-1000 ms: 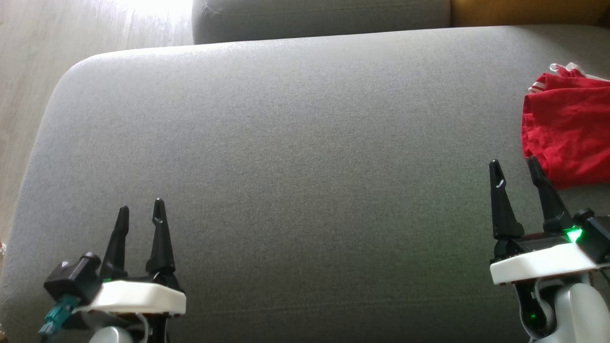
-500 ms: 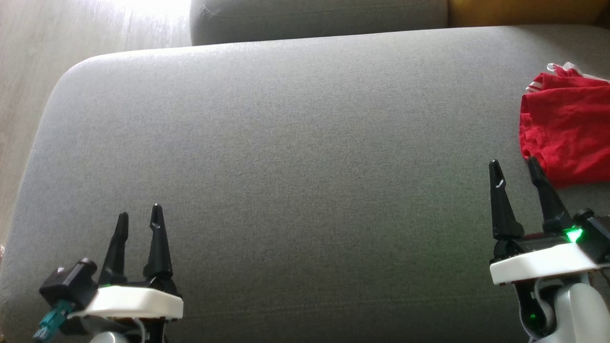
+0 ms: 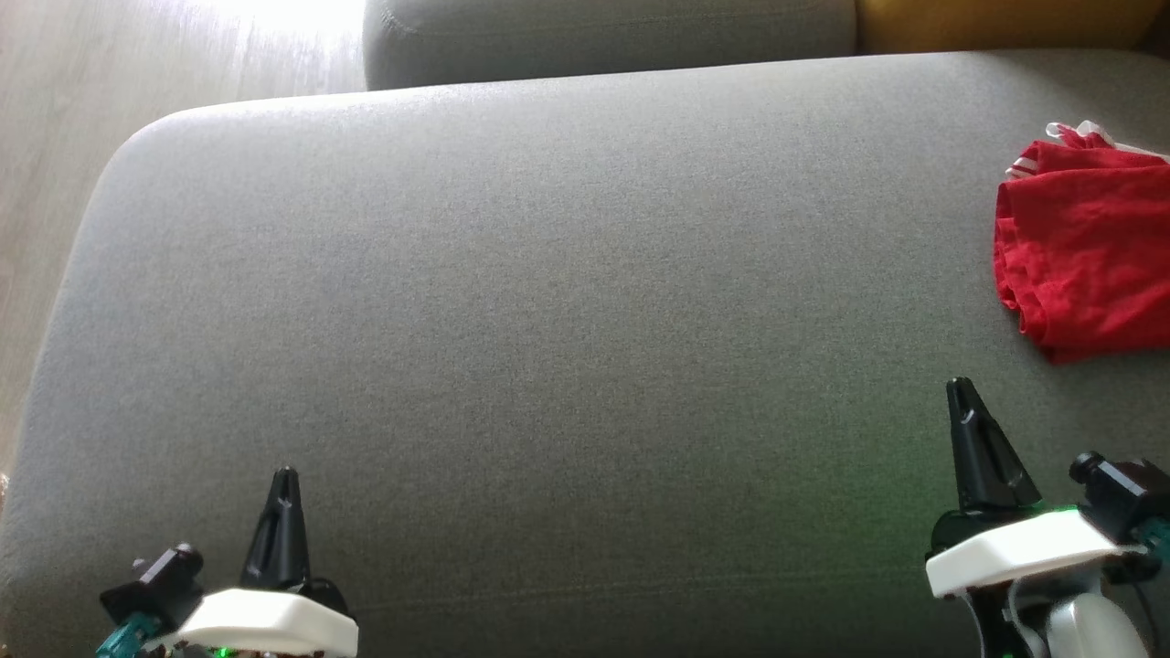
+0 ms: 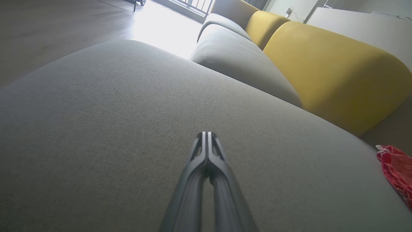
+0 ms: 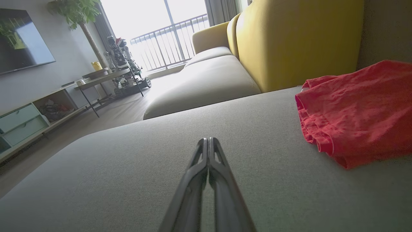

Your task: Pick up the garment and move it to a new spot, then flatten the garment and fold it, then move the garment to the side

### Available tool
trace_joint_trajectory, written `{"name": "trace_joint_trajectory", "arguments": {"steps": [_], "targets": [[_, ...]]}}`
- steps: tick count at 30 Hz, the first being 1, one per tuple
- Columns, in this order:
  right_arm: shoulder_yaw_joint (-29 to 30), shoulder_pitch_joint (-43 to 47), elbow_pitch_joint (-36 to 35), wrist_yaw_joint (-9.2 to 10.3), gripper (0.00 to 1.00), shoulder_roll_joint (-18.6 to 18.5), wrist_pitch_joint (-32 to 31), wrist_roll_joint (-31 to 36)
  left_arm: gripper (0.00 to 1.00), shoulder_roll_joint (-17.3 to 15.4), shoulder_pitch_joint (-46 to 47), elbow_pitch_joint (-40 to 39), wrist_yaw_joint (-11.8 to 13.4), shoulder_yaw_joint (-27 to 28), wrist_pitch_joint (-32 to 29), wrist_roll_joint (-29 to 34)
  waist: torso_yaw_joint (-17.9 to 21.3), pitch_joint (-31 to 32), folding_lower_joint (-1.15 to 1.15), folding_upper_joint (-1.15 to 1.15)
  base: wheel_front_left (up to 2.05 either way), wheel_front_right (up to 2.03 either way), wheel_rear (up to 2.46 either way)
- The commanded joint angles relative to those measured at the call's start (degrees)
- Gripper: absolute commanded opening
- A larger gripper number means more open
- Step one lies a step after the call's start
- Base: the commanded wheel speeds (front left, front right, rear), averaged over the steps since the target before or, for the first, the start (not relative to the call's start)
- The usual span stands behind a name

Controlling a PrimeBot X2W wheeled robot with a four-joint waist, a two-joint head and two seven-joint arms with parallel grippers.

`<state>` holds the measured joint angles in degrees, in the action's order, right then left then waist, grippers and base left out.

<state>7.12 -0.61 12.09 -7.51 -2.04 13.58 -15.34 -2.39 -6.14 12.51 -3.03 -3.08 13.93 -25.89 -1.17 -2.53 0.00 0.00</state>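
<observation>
**Q:** Where is the red garment (image 3: 1088, 247)?

**A:** It lies in a compact, creased heap at the far right edge of the grey cushion (image 3: 548, 320). White-striped trim shows at its far end, and a yellow backrest (image 5: 289, 42) rises beyond the cushion.

**Q:** And the two arms?

**A:** The left gripper (image 3: 283, 477) sits low at the cushion's near left, jaws pressed together on nothing. The right gripper (image 3: 960, 388) sits at the near right, jaws likewise closed and empty, near the garment's front corner but not touching it.

1 garment (image 3: 1088, 242), 2 grippers (image 3: 284, 477) (image 3: 959, 387).
</observation>
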Motion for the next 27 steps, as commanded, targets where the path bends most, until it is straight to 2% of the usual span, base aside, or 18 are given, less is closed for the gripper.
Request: {"name": "trace_joint_trajectory", "arguments": {"steps": [1, 27], "targets": [[0.08, -2.41, -1.79, 0.0, 0.0, -0.16, -0.51, -1.9, 0.0, -0.22, 2.26, -1.81, -0.25, 0.46, -0.45, -1.58, 0.01, 0.04, 0.0, 0.0, 0.0, 0.0, 0.0], [-0.13, -3.07, -1.02, 0.01, 0.0, -0.32, -4.94, -19.07, 0.0, -0.37, 4.56, -1.04, -1.21, 2.45, -4.94, -16.48, 0.28, 0.56, 0.0, 0.0, 0.0, 0.0, 0.0]]}}
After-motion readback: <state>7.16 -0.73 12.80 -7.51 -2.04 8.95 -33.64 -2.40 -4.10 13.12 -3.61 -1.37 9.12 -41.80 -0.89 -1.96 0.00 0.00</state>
